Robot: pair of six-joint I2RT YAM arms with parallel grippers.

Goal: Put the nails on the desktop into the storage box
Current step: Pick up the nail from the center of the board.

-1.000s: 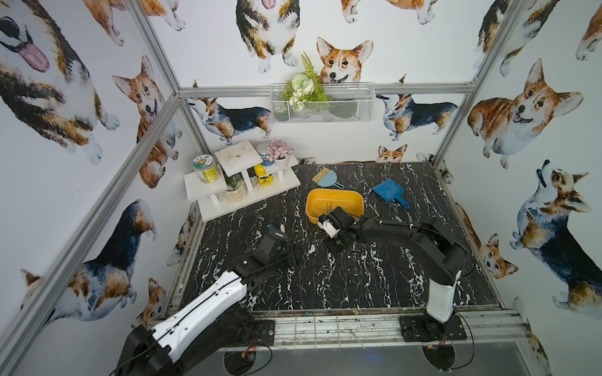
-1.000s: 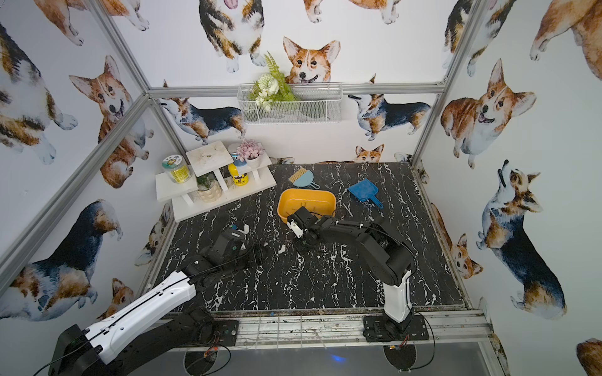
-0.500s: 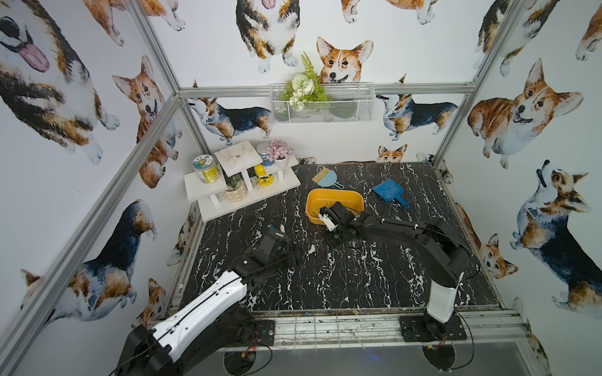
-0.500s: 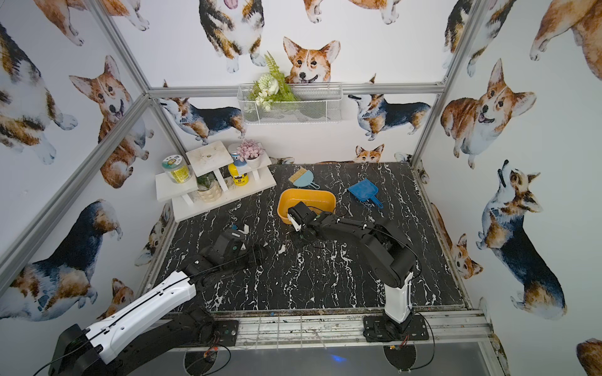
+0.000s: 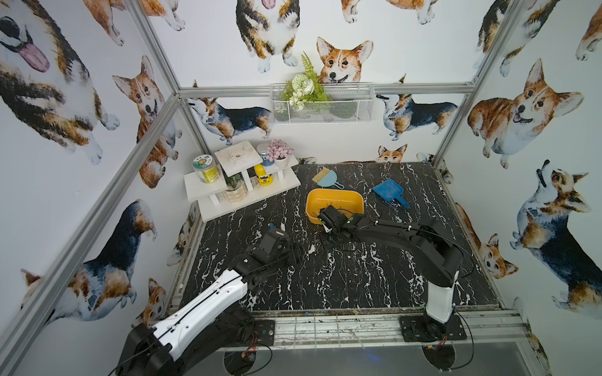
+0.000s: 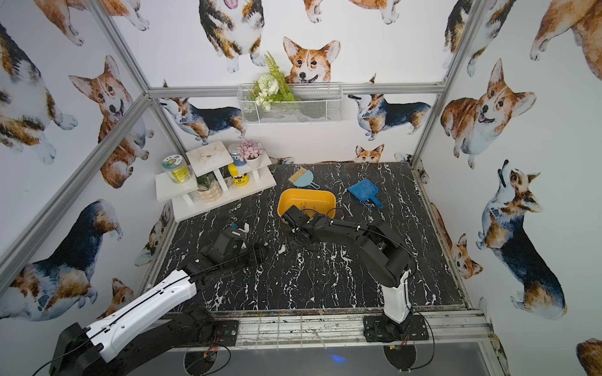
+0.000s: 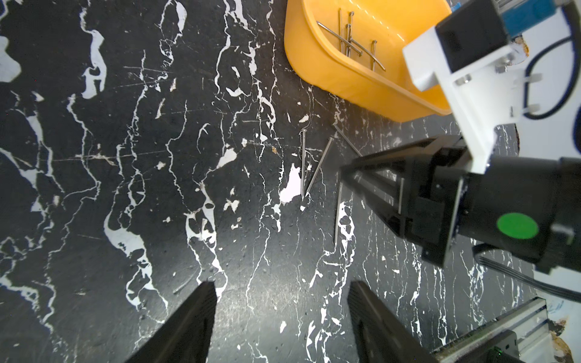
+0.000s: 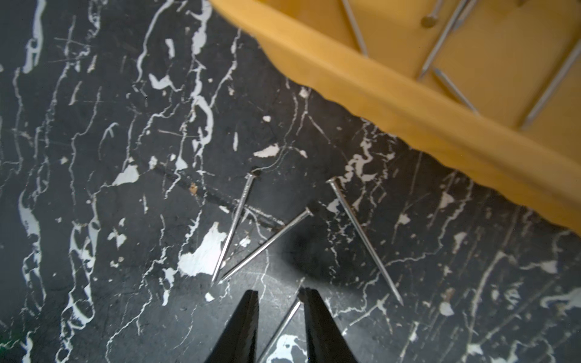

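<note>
Right wrist: nail (image 8: 283, 327) (lying flat) runs lengthwise between fingers (image 8: 239, 333).

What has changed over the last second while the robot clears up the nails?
The right tool edged slightly toward the storage box and opened a little. Its tips now straddle a nail lying on the desktop, and nothing has visibly been taken hold of. The left tool, open and empty, and the box stayed where they were.

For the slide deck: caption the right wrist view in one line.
Open right gripper straddles one nail on the marble desktop; three more nails lie near the yellow storage box.
</note>
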